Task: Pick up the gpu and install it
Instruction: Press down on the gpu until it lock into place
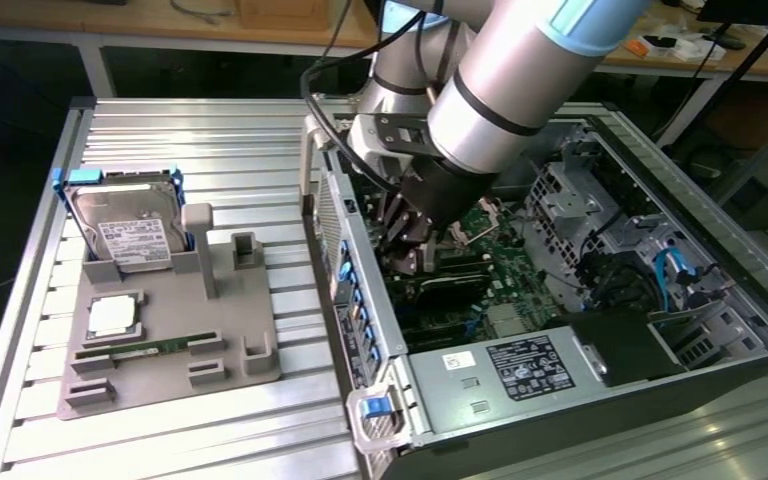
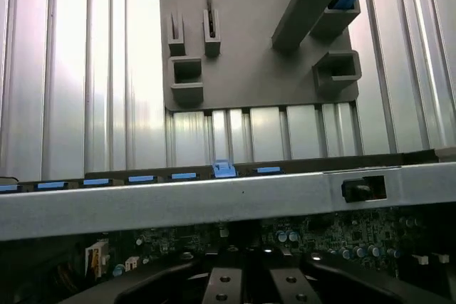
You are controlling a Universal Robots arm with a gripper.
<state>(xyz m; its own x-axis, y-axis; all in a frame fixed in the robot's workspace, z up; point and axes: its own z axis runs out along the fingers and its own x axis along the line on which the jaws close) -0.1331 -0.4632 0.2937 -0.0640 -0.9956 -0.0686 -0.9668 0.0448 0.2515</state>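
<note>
Gripper: fingers together, down inside the open computer case, over the motherboard.
Nearby: gray parts tray holding a hard drive.

The arm slants steeply downward; its pincer points down, fingers closed together.

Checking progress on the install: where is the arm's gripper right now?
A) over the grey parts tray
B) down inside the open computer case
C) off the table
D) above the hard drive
B: in the exterior view the gripper reaches down into the open computer case, above the motherboard, away from the grey parts tray.
</note>
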